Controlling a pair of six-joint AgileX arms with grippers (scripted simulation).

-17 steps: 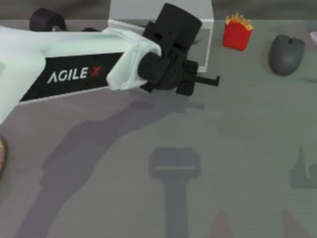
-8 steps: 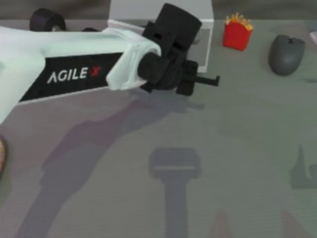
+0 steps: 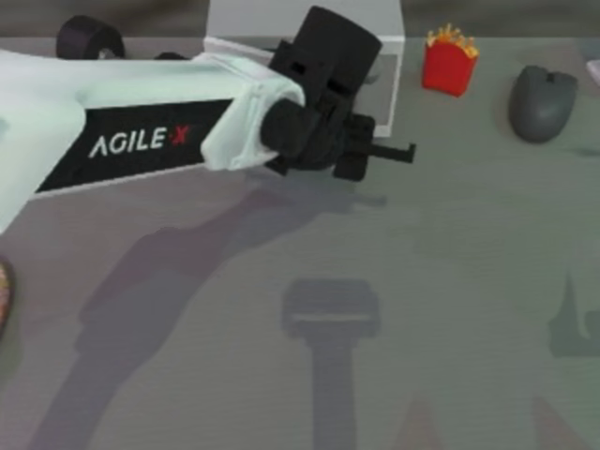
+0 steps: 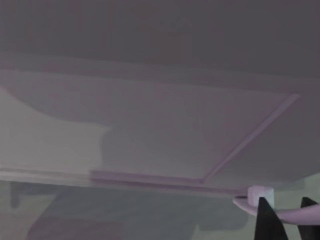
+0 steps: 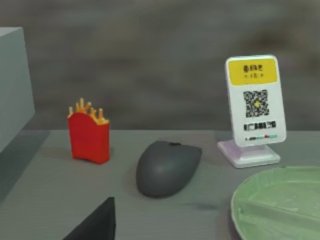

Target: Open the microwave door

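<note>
Microwave (image 3: 305, 19), boxy light grey, left pincer (image 4: 285, 220) fingers either side of its door handle (image 4: 260, 194).

Left arm (image 3: 141, 131) stretched rightward across table; left claw (image 3: 398, 152) level.

The microwave (image 3: 305, 19), a light grey box, stood at the far edge of the table, about midway along it, with most of its front hidden under the left arm in the top view. The microwave door (image 4: 165, 135) filled the left wrist view as a flat pale grey panel with a framed window. A silvery handle bar (image 4: 280, 212) ran beside one edge, standing off on a small block.
</note>
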